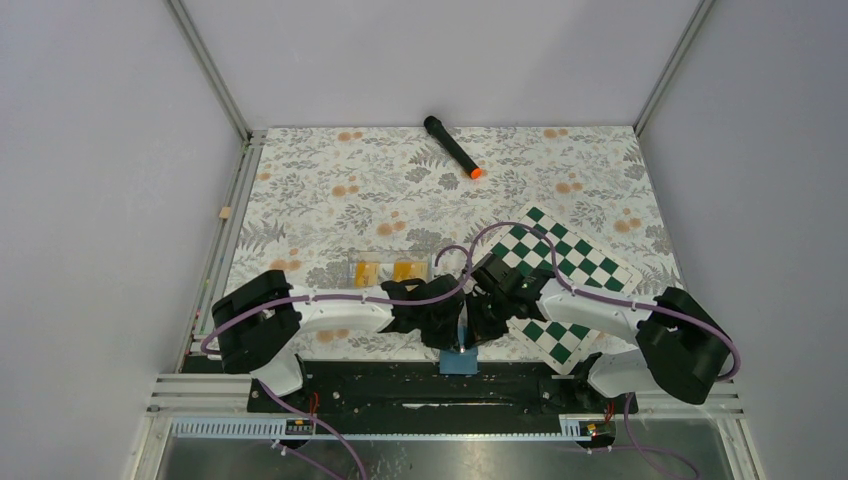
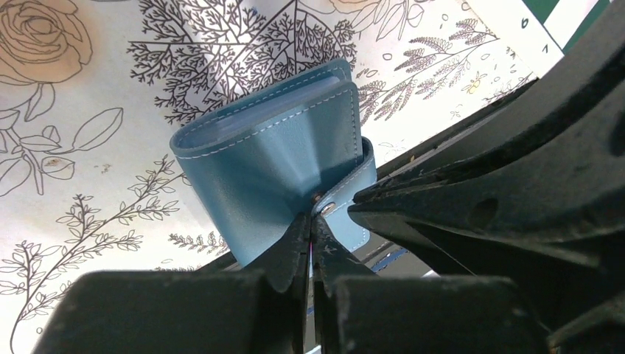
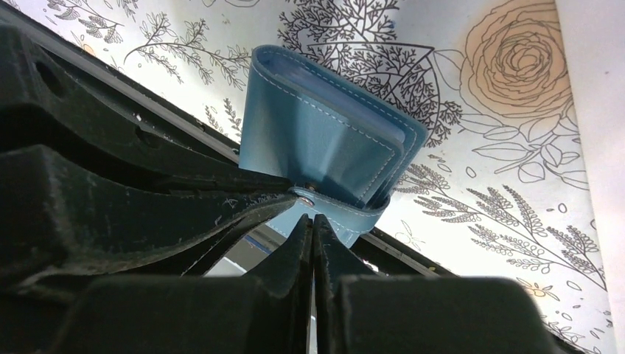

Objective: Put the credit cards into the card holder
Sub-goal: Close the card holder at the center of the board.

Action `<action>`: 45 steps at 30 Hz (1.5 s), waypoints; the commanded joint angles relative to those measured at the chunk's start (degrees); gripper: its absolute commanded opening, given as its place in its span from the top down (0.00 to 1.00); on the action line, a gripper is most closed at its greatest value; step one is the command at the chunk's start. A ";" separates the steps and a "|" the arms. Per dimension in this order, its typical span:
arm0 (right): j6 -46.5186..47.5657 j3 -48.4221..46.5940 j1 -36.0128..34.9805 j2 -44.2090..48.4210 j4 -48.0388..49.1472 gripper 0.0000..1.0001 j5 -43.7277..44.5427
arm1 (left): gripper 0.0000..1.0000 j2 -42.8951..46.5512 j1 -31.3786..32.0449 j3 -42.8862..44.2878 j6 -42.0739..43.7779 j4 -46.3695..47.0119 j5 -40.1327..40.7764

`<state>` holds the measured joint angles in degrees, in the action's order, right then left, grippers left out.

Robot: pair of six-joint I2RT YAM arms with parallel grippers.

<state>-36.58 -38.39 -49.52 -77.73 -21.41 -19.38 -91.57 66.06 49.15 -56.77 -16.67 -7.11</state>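
Note:
The blue card holder [image 1: 460, 362] [image 2: 273, 166] [image 3: 324, 133] stands folded near the table's front edge, its snap tab [image 2: 346, 199] [image 3: 346, 210] wrapped round one side. My left gripper [image 1: 452, 332] [image 2: 313, 220] is shut, and its tips touch the holder right at the snap. From the other side my right gripper [image 1: 476, 326] [image 3: 313, 219] is shut too, with its tips against the tab. I see the thin tab between each pair of fingers. Two orange-yellow credit cards [image 1: 368, 272] [image 1: 406, 269] lie behind the left arm, apart from both grippers.
The cards lie in a clear tray [image 1: 387, 260]. A green-and-white chessboard [image 1: 575, 262] lies at the right, partly under the right arm. A black microphone with an orange tip [image 1: 452, 147] lies at the back. Metal rails run along the front edge [image 1: 450, 400].

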 commanded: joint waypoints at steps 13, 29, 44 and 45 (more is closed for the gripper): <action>-0.81 -1.01 -0.54 -7.08 1.88 1.00 0.32 | 1.00 -0.39 -0.80 -0.39 0.43 0.14 2.77; -1.73 -0.57 -1.60 -9.67 1.03 1.00 3.30 | 1.00 -8.72 -0.76 -1.57 1.16 -1.26 3.09; -2.20 -1.51 -2.87 -7.76 -0.95 1.00 5.98 | 1.00 -9.62 0.17 0.25 2.60 -3.16 5.92; -2.06 -1.59 -2.87 -5.87 -1.15 1.00 6.28 | 1.00 -7.24 0.13 0.03 2.72 -2.77 6.51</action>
<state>-42.00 -40.99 -49.74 -85.03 -22.85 -19.88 -96.18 64.55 52.71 -58.26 -21.74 -8.99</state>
